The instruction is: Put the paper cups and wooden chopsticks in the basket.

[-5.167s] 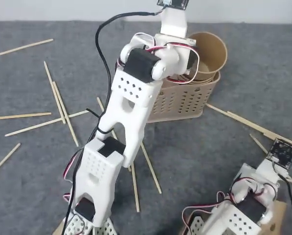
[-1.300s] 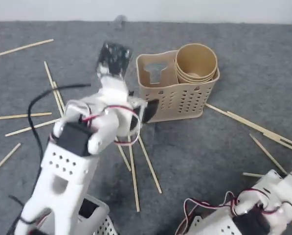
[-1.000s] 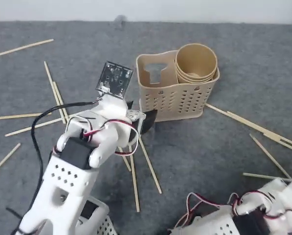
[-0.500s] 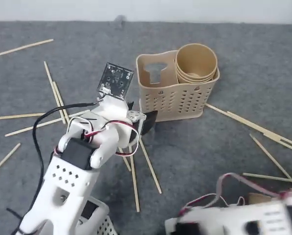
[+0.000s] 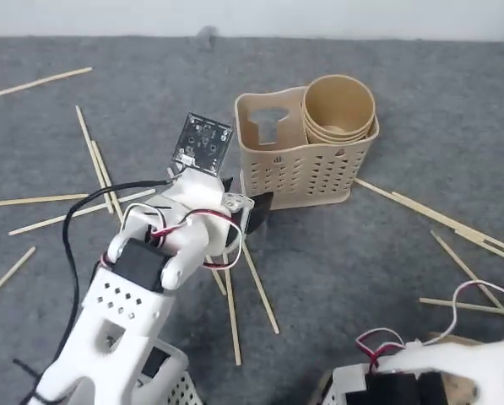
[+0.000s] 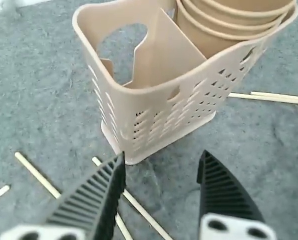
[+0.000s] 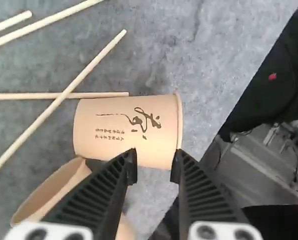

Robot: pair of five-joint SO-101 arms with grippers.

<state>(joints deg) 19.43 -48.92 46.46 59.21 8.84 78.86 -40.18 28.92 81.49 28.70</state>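
Observation:
A tan perforated basket point(image 5: 298, 169) holds a stack of paper cups point(image 5: 340, 105) in its right compartment; the other compartment point(image 6: 134, 55) is empty. My left gripper point(image 5: 241, 199) hovers open just off the basket's front left corner point(image 6: 139, 135), nothing between its fingers point(image 6: 96, 192). Wooden chopsticks point(image 5: 256, 283) lie scattered over the grey carpet. My right gripper point(image 7: 153, 157) hangs open right above a paper cup point(image 7: 126, 130) lying on its side, with a second cup point(image 7: 59, 202) next to it. The right arm point(image 5: 441, 380) is at the bottom right.
Loose chopsticks lie far left point(image 5: 95, 169), right of the basket point(image 5: 429, 215) and beside the fallen cup point(image 7: 59, 100). The left arm's body point(image 5: 125, 312) covers the carpet's near left. A dark object point(image 7: 273, 90) stands off the carpet edge near the fallen cups.
The left arm has pulled back from over the basket and lowered to its front left corner, nearly still over the last second. The right arm has swung across the bottom right.

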